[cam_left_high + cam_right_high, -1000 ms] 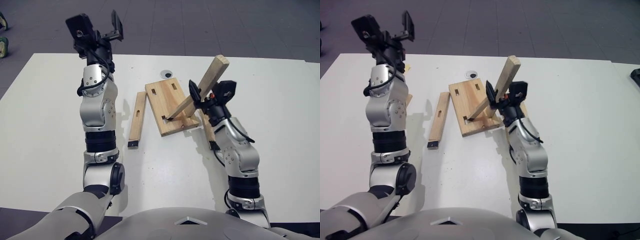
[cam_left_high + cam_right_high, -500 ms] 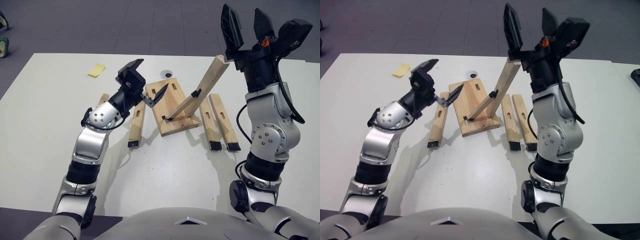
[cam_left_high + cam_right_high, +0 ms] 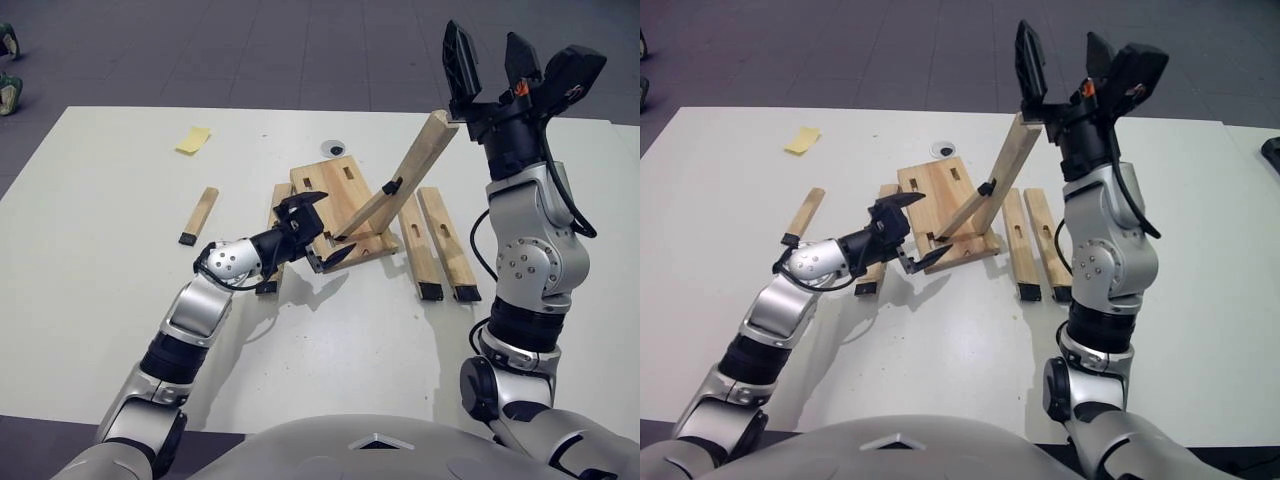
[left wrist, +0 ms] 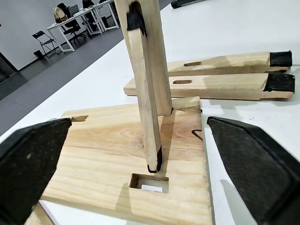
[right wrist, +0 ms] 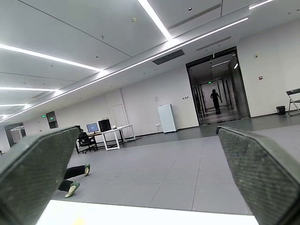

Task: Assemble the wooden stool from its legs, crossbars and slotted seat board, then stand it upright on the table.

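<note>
Hovering low over the white table (image 3: 90,270), the left gripper (image 3: 338,222) has its two dark fingers (image 3: 305,201) spread wide, nothing between them, and straddles the near corner of the slotted seat board (image 3: 345,200), which lies flat just ahead of it. Straight in front of that gripper, seen from its wrist, one wooden leg (image 3: 420,155) stands tilted with its foot in a slot of the board, an open rectangular slot just short of it. The leg's top end leans up toward the right gripper (image 3: 485,45), which is held high with its fingers pointing upward and apart, gripping nothing; the leg's tip sits just beside the base of its inner finger, and whether they touch cannot be told. Beyond the board from the left gripper, two more legs (image 3: 418,258) lie side by side on the table, dark caps toward the robot. Another long piece (image 3: 268,275) lies under the left gripper's wrist, alongside the board. A short wooden piece (image 3: 198,215) rests well off to that gripper's outer side, with a yellow note (image 3: 195,140) farther out.
</note>
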Action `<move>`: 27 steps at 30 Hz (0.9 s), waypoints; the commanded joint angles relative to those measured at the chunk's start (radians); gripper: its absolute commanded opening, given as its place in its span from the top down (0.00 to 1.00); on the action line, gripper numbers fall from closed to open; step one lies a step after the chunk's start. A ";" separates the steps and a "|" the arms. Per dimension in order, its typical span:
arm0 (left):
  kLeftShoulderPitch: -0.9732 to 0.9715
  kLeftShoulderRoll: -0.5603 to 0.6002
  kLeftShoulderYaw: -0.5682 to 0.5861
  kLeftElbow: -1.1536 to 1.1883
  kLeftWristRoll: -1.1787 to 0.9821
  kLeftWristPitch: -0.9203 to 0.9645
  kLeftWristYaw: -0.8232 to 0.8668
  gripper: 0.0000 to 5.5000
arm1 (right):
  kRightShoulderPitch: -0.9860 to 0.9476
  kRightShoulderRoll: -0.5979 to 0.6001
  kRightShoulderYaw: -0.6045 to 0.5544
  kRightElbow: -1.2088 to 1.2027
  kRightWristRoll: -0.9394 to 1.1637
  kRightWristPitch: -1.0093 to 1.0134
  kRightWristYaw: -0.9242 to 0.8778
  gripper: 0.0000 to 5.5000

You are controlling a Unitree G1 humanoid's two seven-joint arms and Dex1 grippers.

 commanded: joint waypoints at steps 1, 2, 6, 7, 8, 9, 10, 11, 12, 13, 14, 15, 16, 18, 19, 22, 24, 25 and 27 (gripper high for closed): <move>-0.029 -0.018 -0.018 0.053 0.030 -0.023 -0.002 0.18 | -0.003 0.008 0.014 -0.002 -0.005 -0.002 -0.008 0.02; -0.032 -0.022 -0.018 0.059 0.029 -0.024 -0.006 0.22 | 0.000 0.011 0.018 -0.004 -0.008 -0.003 -0.011 0.02; -0.048 -0.030 -0.023 0.091 0.029 -0.026 -0.019 0.34 | 0.011 0.021 0.030 -0.017 -0.019 -0.007 -0.024 0.02; -0.050 -0.030 -0.023 0.098 0.031 -0.028 -0.021 0.37 | 0.013 0.022 0.032 -0.020 -0.021 -0.007 -0.027 0.02; -0.052 -0.030 -0.023 0.104 0.033 -0.029 -0.023 0.40 | 0.015 0.023 0.035 -0.022 -0.023 -0.007 -0.029 0.02; -0.053 -0.031 -0.021 0.111 0.032 -0.029 -0.026 0.43 | 0.018 0.024 0.037 -0.025 -0.024 -0.008 -0.031 0.02; -0.054 -0.033 -0.019 0.119 0.029 -0.025 -0.029 0.46 | 0.021 0.025 0.038 -0.027 -0.025 -0.008 -0.033 0.02; -0.057 -0.034 -0.018 0.130 0.031 -0.026 -0.030 0.50 | 0.023 0.025 0.040 -0.030 -0.026 -0.009 -0.034 0.02; -0.060 -0.035 -0.018 0.146 0.035 -0.026 -0.030 0.52 | 0.026 0.026 0.041 -0.032 -0.026 -0.009 -0.035 0.02; -0.062 -0.035 -0.019 0.157 0.037 -0.028 -0.031 0.55 | 0.027 0.027 0.042 -0.033 -0.027 -0.009 -0.036 0.02; -0.062 -0.033 -0.020 0.166 0.041 -0.031 -0.034 0.57 | 0.029 0.028 0.043 -0.036 -0.028 -0.009 -0.037 0.02; -0.063 -0.031 -0.022 0.173 0.045 -0.031 -0.038 0.61 | 0.030 0.029 0.044 -0.038 -0.028 -0.009 -0.038 0.02; -0.064 -0.029 -0.025 0.178 0.048 -0.031 -0.042 0.64 | 0.032 0.030 0.045 -0.040 -0.028 -0.010 -0.039 0.02; -0.071 -0.028 -0.033 0.199 0.059 -0.028 -0.054 0.68 | 0.033 0.031 0.046 -0.041 -0.029 -0.011 -0.039 0.02; -0.074 -0.029 -0.036 0.212 0.064 -0.028 -0.059 0.72 | 0.033 0.032 0.048 -0.041 -0.030 -0.012 -0.039 0.02; -0.088 -0.032 -0.047 0.256 0.076 -0.036 -0.075 0.82 | 0.033 0.038 0.054 -0.040 -0.034 -0.017 -0.040 0.02; -0.097 -0.033 -0.054 0.277 0.083 -0.042 -0.087 0.88 | 0.033 0.042 0.056 -0.039 -0.037 -0.019 -0.040 0.02; -0.101 -0.034 -0.056 0.286 0.087 -0.046 -0.090 0.92 | 0.033 0.043 0.056 -0.039 -0.038 -0.020 -0.040 0.02; -0.106 -0.033 -0.055 0.292 0.093 -0.051 -0.093 0.93 | 0.033 0.044 0.059 -0.038 -0.042 -0.021 -0.040 0.02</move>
